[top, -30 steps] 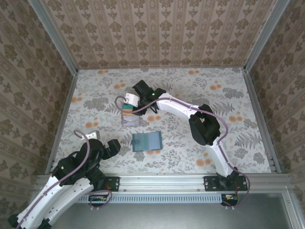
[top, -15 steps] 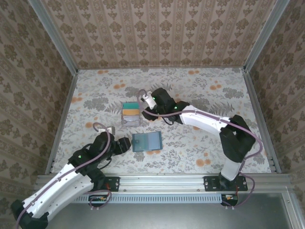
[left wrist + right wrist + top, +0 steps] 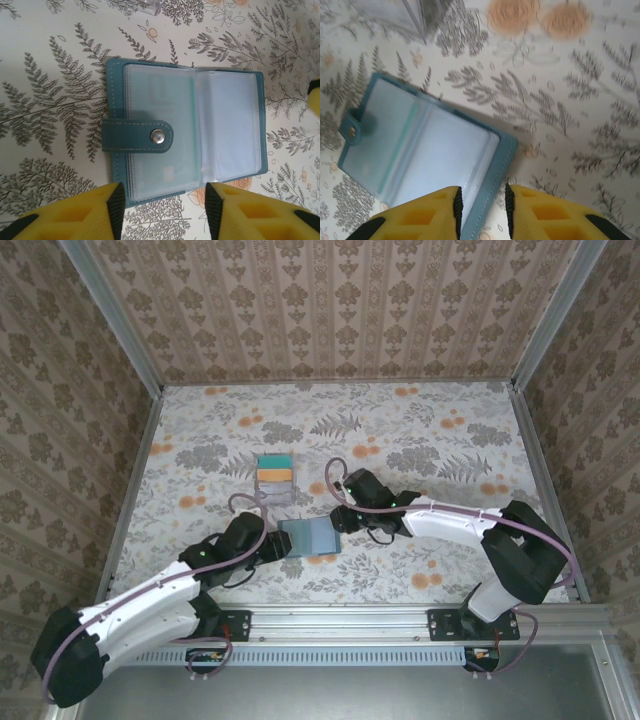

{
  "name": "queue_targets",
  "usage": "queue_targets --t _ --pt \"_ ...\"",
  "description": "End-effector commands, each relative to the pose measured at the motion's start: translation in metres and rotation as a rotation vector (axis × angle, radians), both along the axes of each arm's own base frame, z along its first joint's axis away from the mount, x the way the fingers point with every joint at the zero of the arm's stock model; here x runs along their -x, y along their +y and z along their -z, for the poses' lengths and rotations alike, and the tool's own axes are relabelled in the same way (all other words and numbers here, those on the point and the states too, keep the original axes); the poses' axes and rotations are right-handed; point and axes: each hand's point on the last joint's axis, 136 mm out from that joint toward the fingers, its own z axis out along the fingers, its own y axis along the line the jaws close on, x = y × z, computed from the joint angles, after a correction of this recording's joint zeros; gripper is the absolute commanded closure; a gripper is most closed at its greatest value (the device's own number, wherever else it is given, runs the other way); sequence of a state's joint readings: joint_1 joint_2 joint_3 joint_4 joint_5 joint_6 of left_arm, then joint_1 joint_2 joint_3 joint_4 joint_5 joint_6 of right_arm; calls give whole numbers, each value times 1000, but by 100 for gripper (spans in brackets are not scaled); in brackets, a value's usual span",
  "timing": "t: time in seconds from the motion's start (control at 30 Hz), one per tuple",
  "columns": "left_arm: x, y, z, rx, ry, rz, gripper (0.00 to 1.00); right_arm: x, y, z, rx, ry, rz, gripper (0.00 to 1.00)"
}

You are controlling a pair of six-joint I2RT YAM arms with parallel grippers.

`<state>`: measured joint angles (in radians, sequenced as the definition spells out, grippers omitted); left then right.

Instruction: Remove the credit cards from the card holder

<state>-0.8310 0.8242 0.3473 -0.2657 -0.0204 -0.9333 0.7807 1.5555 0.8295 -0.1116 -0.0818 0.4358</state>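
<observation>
Okay so the card holder (image 3: 308,537) is lying open and flat on the flowery table (image 3: 450,440), near the front edge, with both arms on it from either side. From the left wrist view the holder (image 3: 185,135) shows its clear sleeves, and its snap strap (image 3: 137,136) is folded across the left page. A thin green edge runs along the fold, maybe a card in there, hard to say.

Left gripper (image 3: 275,545) sits at the holder's left side. In its own camera the gripper (image 3: 162,210) has its yellow fingers (image 3: 75,215) about half open, with the holder's near edge between the tips. Can't tell if they touch it.

Right gripper (image 3: 340,520) is at the holder's right side. Up close the gripper (image 3: 482,212) has its fingers (image 3: 545,215) only a little apart, straddling the teal cover edge of the holder (image 3: 420,150). Bare table shows beside that edge, so it doesn't look clamped.

Further back, the credit cards (image 3: 274,469), one teal and one orange, lie on a small grey tray (image 3: 272,496), apart from the holder.
</observation>
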Motion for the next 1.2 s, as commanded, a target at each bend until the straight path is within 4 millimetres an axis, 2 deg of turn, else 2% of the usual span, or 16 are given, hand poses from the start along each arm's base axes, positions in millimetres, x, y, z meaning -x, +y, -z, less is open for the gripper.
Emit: queue_targets --t 0.0,0.2,0.3,0.7,0.97,1.17 --pt "-5 -12 -5 22 -27 37 54 10 2 4 -38 39 41 69" --pt "-7 -17 4 6 -10 44 55 18 5 21 -24 76 42 70" --pt "-7 -20 8 -7 5 55 63 21 7 28 -25 93 37 72" --pt "-11 -27 27 -68 56 77 64 27 6 43 15 115 41 75" --pt "-12 -24 28 -84 61 69 65 30 6 53 33 131 37 77" --pt "-11 -36 29 -51 76 100 65 32 9 53 26 136 31 78"
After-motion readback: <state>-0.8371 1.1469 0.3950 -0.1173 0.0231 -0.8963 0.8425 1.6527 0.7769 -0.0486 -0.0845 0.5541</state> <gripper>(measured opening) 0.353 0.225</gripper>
